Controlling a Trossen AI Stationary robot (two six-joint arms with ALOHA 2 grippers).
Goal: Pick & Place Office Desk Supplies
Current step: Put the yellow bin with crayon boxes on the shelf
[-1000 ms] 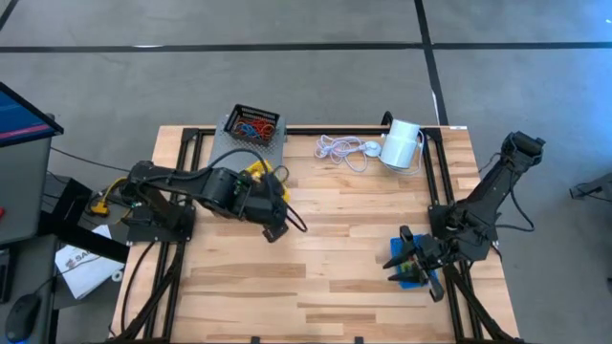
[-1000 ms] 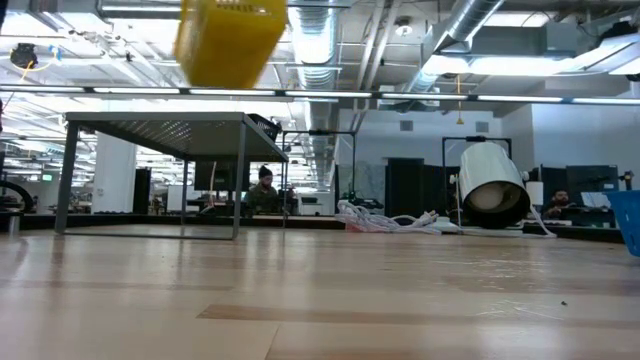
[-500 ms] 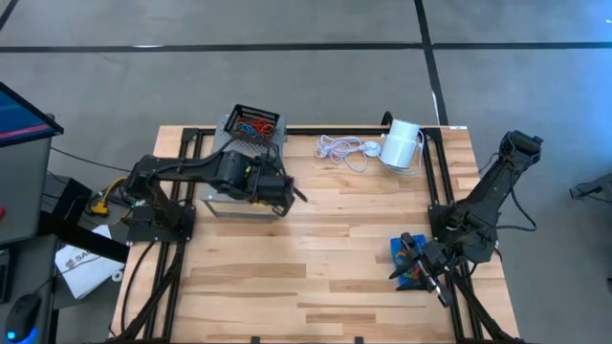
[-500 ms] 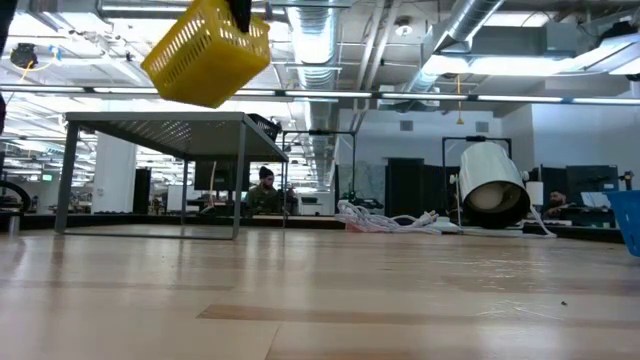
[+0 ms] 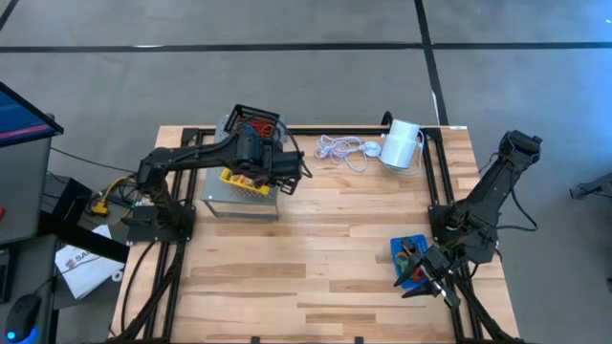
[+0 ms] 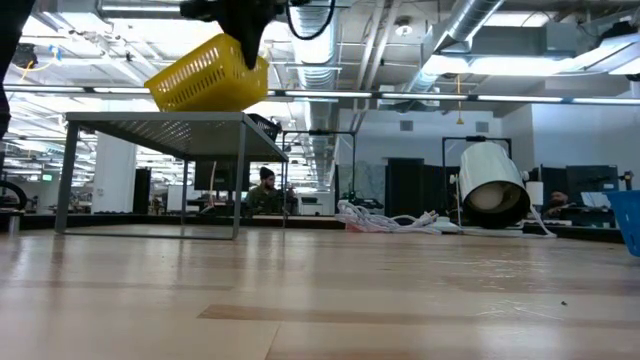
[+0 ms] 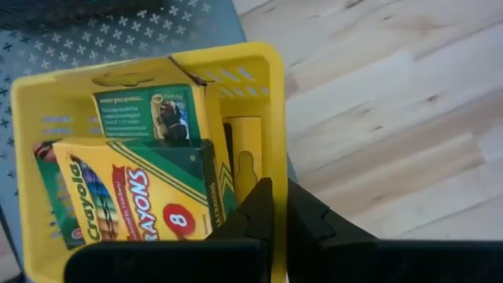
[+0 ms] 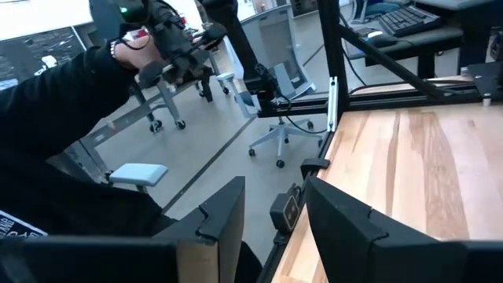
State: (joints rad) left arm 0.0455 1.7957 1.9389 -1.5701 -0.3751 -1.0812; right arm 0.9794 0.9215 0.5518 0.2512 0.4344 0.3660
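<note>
Even, bright light falls from overhead; in the low view long ceiling strip lights (image 6: 520, 97) glare white, and the pale wooden table (image 6: 320, 300) shows a soft sheen with its nearest boards blurred. Shadows on it from above are faint and short. Just past the left hand (image 7: 273, 206), the yellow perforated plastic tray (image 7: 259, 71) is sharp and saturated; the hand's own fingers are dark, soft blurs.

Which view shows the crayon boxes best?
The left wrist view: the crayon boxes fill the yellow tray, labels readable. The high view shows only the tray, the low view only its side; the right wrist view shows neither.
</note>
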